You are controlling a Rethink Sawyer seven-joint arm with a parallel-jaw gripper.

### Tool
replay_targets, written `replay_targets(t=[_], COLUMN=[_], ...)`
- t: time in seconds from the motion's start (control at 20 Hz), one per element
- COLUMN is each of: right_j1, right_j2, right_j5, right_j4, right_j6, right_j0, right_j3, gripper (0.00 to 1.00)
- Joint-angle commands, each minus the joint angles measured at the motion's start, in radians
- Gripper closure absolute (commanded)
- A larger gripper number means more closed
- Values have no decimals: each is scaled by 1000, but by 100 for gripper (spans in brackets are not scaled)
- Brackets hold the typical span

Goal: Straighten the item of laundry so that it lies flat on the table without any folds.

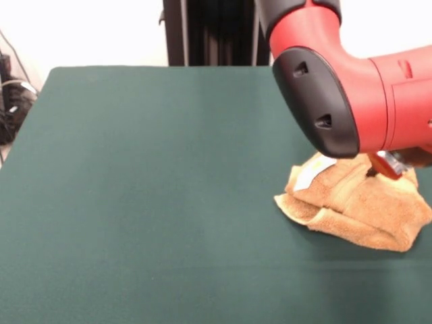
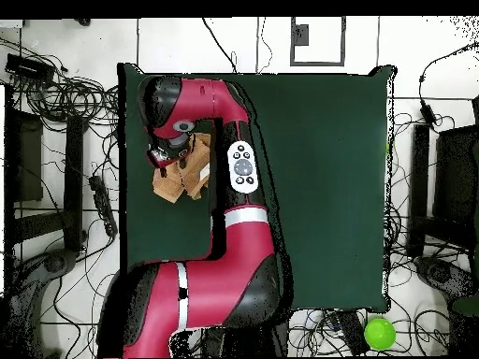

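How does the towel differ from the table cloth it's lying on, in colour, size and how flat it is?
The towel is golden-orange; the table cloth is dark green. The towel is small and sits near one table edge in the overhead view, while the table is far larger. The towel is crumpled in folded layers with a white label showing; the table cloth lies smooth and flat. Both are fabric.

Things around the table, seen from above and from the front

A bright green ball (image 2: 379, 333) lay on the floor near one table corner, many black cables (image 2: 56, 93) ran over the pale floor, and a power strip (image 2: 99, 201) lay beside them; more cables (image 1: 12, 101) showed in the front view.
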Motion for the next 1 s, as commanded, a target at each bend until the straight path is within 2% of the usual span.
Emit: replay_targets(t=[0.05,0.6,0.8,1.0], right_j1=[-36,-205,-228,-290], right_j2=[41,34,49,58], right_j5=[-52,-297,-339,-426], right_j4=[-11,-5,-10,-14], right_j6=[12,-40,-48,-59], right_j0=[6,-58,-74,-100], right_j3=[91,426,471,588], gripper=[0,0,0,0])
